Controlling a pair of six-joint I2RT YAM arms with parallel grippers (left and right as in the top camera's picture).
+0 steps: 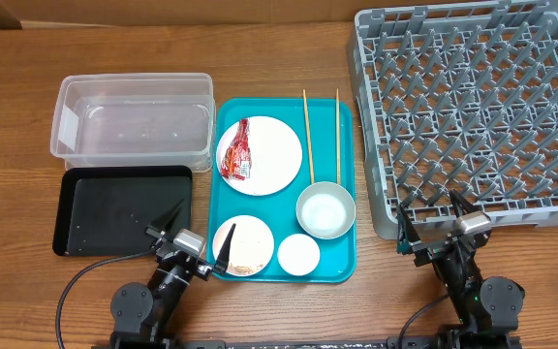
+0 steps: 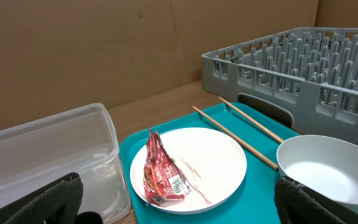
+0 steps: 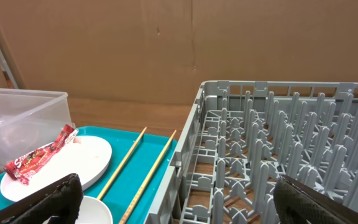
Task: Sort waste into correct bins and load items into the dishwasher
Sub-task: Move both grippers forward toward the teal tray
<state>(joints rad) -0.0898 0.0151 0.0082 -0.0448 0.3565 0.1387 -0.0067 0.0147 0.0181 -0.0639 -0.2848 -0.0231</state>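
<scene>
Nothing sorted yet: wrapper (image 1: 238, 150) lies on large plate (image 1: 277, 143), dish rack (image 1: 473, 107) at 2 o'clock stands bare, left gripper (image 1: 197, 237) and right gripper (image 1: 431, 220) gape empty.

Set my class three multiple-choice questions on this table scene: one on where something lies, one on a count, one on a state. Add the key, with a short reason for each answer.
1. In the overhead view, the chopsticks lie: A) left of the large plate; B) right of it; C) across it.
2. White dishes on the teal tray: A) two; B) four; C) six.
3. The dish rack is: A) full; B) half loaded; C) empty.

Key:
1 B, both sticks lie on the tray past the plate's right edge.
2 B, they are the large plate, small plate, bowl and cup.
3 C, only bare pegs show.
</scene>
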